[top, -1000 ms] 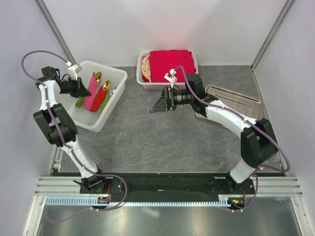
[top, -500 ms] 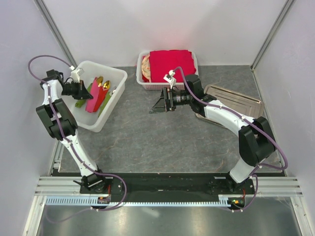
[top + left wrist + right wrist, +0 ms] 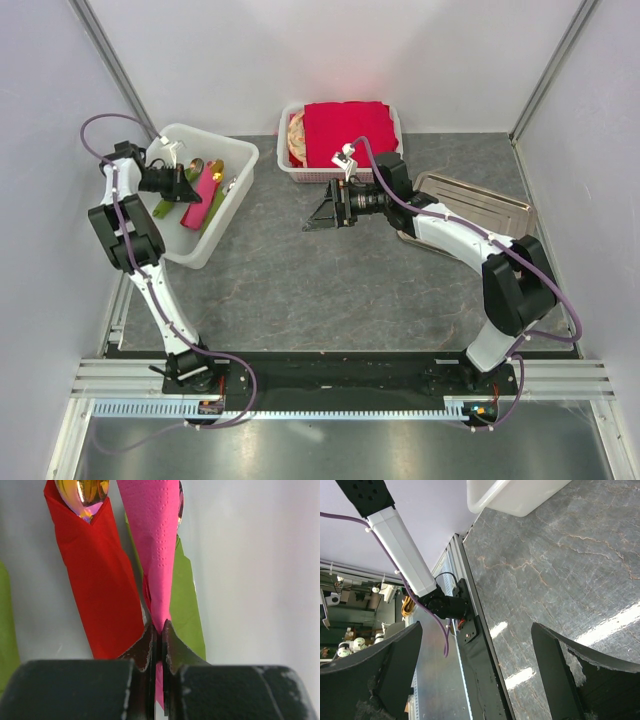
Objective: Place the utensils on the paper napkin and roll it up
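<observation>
L gripper: fingers pressed together, pinching middle of pink napkin | pink napkin: rolled, tilted inside white bin, over red bundle and green bundle; utensil edge peeks at its top | R gripper: fingers spread wide, holding nothing, above table

Grey, marble-veined desk boxed in by pale lilac walls, with metal corner posts. Slotted aluminium rails along near edge. Soft overhead light.
</observation>
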